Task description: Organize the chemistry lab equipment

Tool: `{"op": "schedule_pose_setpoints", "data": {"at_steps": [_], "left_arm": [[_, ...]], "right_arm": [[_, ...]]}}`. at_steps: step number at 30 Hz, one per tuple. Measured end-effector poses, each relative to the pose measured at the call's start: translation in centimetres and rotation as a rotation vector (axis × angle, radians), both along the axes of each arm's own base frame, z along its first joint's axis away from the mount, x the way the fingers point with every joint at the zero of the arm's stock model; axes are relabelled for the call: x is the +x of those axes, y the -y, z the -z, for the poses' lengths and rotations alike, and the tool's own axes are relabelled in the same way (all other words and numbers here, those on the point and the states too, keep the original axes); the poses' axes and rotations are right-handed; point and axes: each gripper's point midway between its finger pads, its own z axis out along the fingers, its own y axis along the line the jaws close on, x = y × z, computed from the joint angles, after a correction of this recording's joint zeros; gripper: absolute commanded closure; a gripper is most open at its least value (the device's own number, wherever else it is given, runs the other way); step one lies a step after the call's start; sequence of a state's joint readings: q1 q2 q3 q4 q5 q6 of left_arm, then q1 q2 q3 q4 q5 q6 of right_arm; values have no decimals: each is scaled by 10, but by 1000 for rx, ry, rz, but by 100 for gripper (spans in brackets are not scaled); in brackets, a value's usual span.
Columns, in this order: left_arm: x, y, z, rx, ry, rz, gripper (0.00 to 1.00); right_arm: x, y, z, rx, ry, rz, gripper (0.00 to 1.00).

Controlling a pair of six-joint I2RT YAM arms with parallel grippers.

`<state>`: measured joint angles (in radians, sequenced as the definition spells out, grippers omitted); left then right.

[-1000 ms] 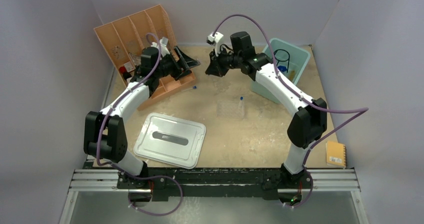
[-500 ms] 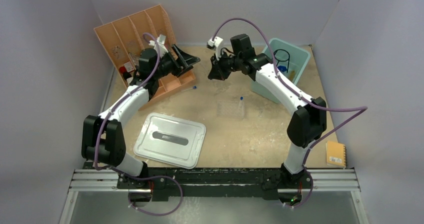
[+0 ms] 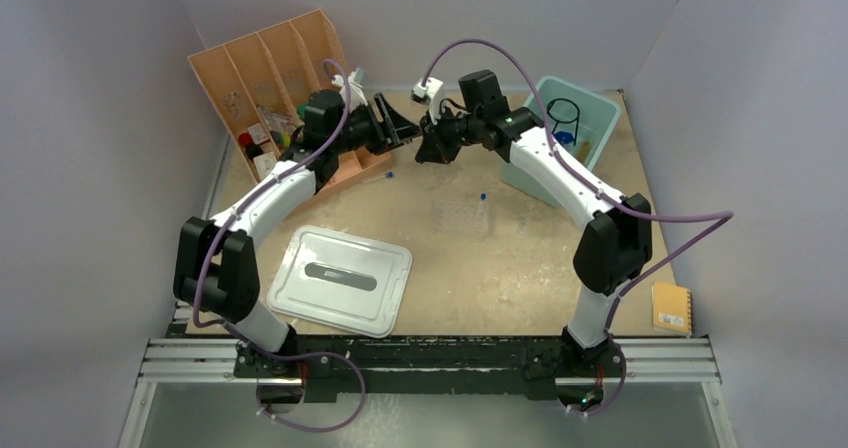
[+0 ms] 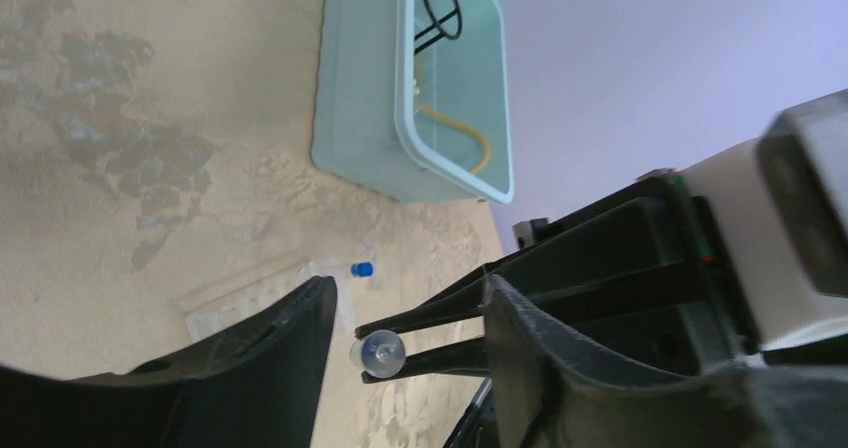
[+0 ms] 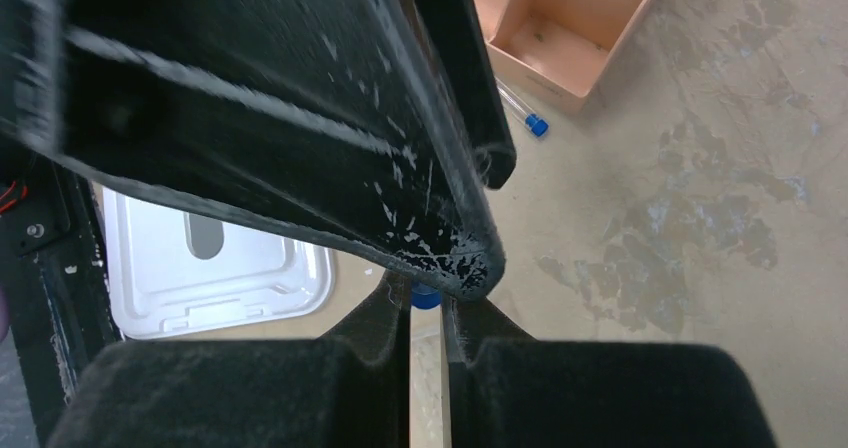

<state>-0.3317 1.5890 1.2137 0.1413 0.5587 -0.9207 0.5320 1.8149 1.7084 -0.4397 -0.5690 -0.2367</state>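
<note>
Left wrist view: we see our left gripper (image 4: 405,303) spread wide and holding nothing, with a blue-capped thin tube (image 4: 377,353) between its fingers. Our right gripper (image 5: 425,290) is pinched almost closed on that tube. Both grippers meet just right of the peach organizer (image 3: 248,73). A second tube (image 3: 385,176) lies beside the organizer's near right corner.

We find organizer (image 3: 262,73) upper left, wire ring (image 3: 563,111) in bin (image 3: 527,182) upper right, lid (image 3: 300,298) lower left, tube rack (image 3: 462,218) centre

Tan table (image 3: 500,268), lid (image 3: 300,298), bin (image 3: 605,118), clear tube rack (image 3: 462,218)
</note>
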Motion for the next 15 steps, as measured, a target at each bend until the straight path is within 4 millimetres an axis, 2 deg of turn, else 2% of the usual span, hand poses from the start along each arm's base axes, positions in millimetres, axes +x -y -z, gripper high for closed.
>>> {"op": "schedule_pose_setpoints", "data": {"at_steps": [7,10,13,15], "left_arm": [[-9,-3,23,87,-51,28,72],[-11,-4,25,121,-52,39,80],[-12,-4,24,132,-43,49,97],[-12,-4,24,134,-43,53,100]], "right_arm": [[0,1,2,-8,4,-4,100],[0,2,4,-18,3,-2,100],[-1,3,5,-26,9,-4,100],[0,3,5,-32,14,-5,100]]}}
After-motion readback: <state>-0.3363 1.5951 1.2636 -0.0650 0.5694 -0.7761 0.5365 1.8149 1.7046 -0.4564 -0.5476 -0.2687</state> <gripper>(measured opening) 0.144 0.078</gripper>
